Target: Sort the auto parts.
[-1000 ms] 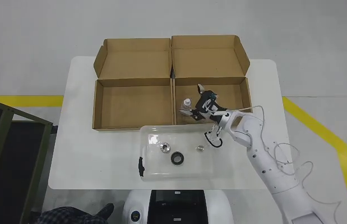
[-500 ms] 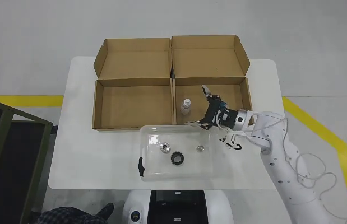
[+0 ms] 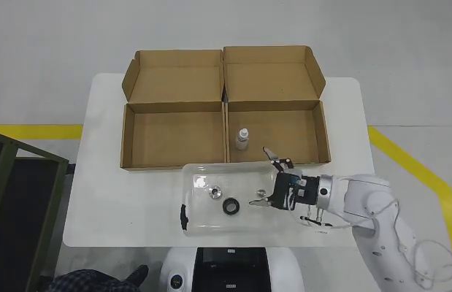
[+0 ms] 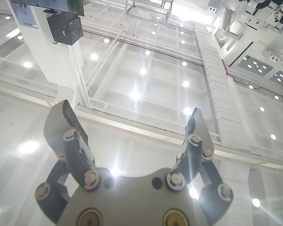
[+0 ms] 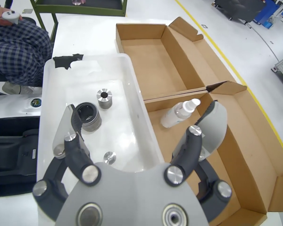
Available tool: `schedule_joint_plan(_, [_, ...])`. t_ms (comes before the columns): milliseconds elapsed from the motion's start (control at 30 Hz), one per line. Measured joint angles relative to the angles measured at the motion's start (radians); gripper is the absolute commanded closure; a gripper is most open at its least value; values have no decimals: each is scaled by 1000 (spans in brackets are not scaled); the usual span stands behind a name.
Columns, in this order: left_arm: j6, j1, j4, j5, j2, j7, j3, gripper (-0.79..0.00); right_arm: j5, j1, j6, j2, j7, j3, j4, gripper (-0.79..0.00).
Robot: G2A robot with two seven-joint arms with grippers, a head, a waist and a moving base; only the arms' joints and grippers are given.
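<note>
Top view of a white table (image 3: 109, 182): a clear bin (image 3: 189, 219) sits at 6 o'clock, and an open cardboard left box (image 3: 174, 139) and right box (image 3: 284, 135) stand side by side at 12 o'clock. Three metal parts lie in the bin: a black ring (image 3: 231, 207) near the middle, a silver cylinder (image 3: 214, 193) at the ring's 10 o'clock and a small silver disc (image 3: 261, 193) at its 2 o'clock. A white bottle (image 3: 242, 139) stands in the right box's 8 o'clock corner. The right gripper (image 3: 258, 177) is spread wide and empty, straddling the bin's 12 o'clock rim, one finger over the bin and the other over the right box. The left gripper (image 4: 130, 107), likewise spread and empty, points at the ceiling. Lowering from this straddle would likely strike the rim and shove the light bin. The flat disc may slip from the pads. A wide swing could topple the bottle.
</note>
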State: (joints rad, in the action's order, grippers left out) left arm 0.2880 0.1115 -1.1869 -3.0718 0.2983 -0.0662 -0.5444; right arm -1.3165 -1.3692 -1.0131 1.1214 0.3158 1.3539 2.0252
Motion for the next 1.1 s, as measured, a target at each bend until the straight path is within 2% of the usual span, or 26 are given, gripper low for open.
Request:
schedule_joint_plan(200, [0, 0, 0, 0, 0, 0, 0, -785, -12, -46, 1, -33, 117, -45, 51, -785])
schedule_joint_plan(400, [0, 0, 0, 0, 0, 0, 0, -785, -37, -35, 1, -66, 194, -85, 51, -785])
schedule_joint_plan(900, [0, 0, 0, 0, 0, 0, 0, -785, -139, 44, 1, -98, 280, -173, 2, -785])
schedule_joint_plan(1100, [0, 0, 0, 0, 0, 0, 0, -785, -178, 74, 6, -98, 301, -211, -14, -622])
